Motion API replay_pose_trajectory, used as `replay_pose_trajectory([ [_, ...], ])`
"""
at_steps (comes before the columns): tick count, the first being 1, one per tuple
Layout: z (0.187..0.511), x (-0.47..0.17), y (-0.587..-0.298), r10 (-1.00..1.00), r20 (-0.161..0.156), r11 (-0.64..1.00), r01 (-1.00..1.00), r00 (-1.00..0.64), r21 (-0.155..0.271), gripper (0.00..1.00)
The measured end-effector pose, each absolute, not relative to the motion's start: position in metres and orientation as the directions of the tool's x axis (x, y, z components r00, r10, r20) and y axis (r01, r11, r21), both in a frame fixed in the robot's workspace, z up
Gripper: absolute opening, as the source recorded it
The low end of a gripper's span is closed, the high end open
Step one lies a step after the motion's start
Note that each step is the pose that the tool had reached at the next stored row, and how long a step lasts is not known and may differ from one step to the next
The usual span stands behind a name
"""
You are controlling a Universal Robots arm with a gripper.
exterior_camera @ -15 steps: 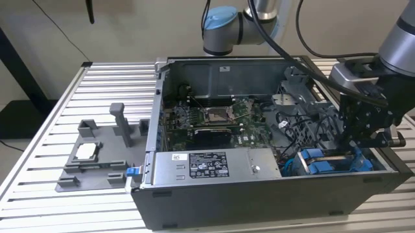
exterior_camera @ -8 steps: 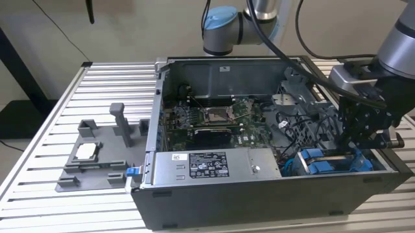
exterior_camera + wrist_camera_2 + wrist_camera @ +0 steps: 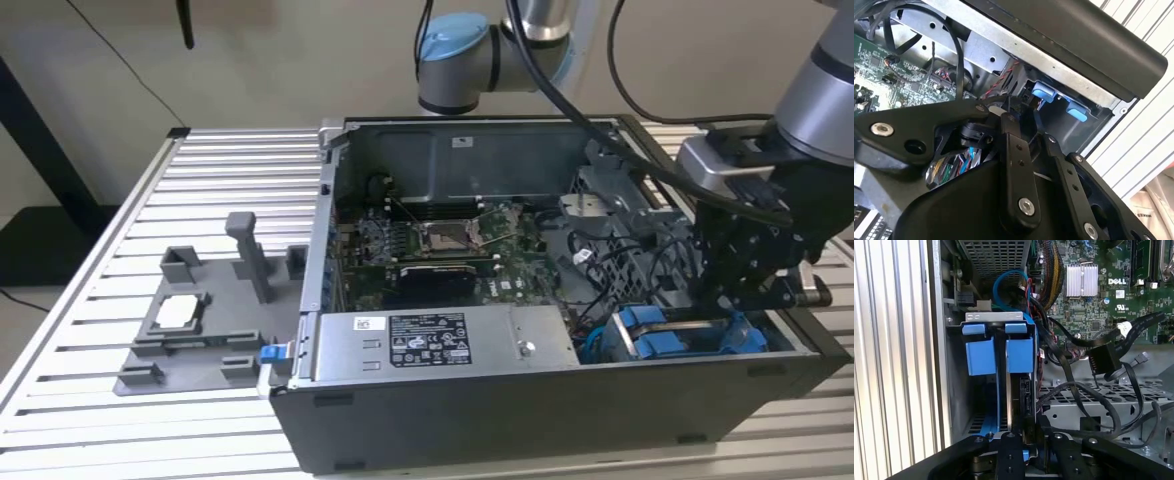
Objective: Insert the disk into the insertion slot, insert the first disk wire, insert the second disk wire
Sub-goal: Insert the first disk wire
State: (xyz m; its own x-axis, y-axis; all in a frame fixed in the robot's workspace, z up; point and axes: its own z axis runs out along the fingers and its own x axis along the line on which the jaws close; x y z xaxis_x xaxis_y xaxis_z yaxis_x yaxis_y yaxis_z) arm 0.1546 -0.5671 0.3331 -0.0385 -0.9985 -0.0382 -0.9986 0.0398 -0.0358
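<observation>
- The disk (image 3: 1021, 395) stands on edge inside the insertion slot (image 3: 956, 400), at about 4 o'clock of the computer case (image 3: 534, 420) in the exterior view.
- Its blue carrier (image 3: 1019, 352) frames it. A second blue carrier (image 3: 979, 355) sits just beside it in the same bay.
- The gripper (image 3: 1029, 432) reaches down into that corner and, in the first wrist view, looks clenched on the disk's near edge. Its jaws stand close together with the dark edge between them.
- I judge the disk to be stiff and fairly heavy for its size. It will not flex, so any tilt would likely make it bind against the sheet-metal walls.
- The metal faces are smooth and probably slippery. The narrow edges and the carrier's rails seem the safest places to hold it.
- It is probably fragile under shock, so I would avoid knocks, and pressure on the label face or on the connector end.
- The blue plastic tabs look thin and springy, fit for latching and not for carrying the load.
- A black cable connector (image 3: 1104, 360) lies loose near the bay, apart from the disk. Its lead looks soft and floppy, so the rigid plug body is the part to hold.
- The grey power supply (image 3: 441, 345) lies at 8 o'clock of the case. The grey fixture (image 3: 200, 320) rests on the tabletop (image 3: 80, 330) at 9 o'clock, well apart.
</observation>
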Motion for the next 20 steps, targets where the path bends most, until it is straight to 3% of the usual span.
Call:
replay_pose_trajectory([
  [1, 0.334, 0.155, -0.567, -0.999, -0.038, 0.040, -0.999, -0.039, -0.036, 0.27],
  [20, 0.353, 0.155, -0.567, -0.999, -0.037, 0.041, -0.999, -0.040, -0.036, 0.27],
])
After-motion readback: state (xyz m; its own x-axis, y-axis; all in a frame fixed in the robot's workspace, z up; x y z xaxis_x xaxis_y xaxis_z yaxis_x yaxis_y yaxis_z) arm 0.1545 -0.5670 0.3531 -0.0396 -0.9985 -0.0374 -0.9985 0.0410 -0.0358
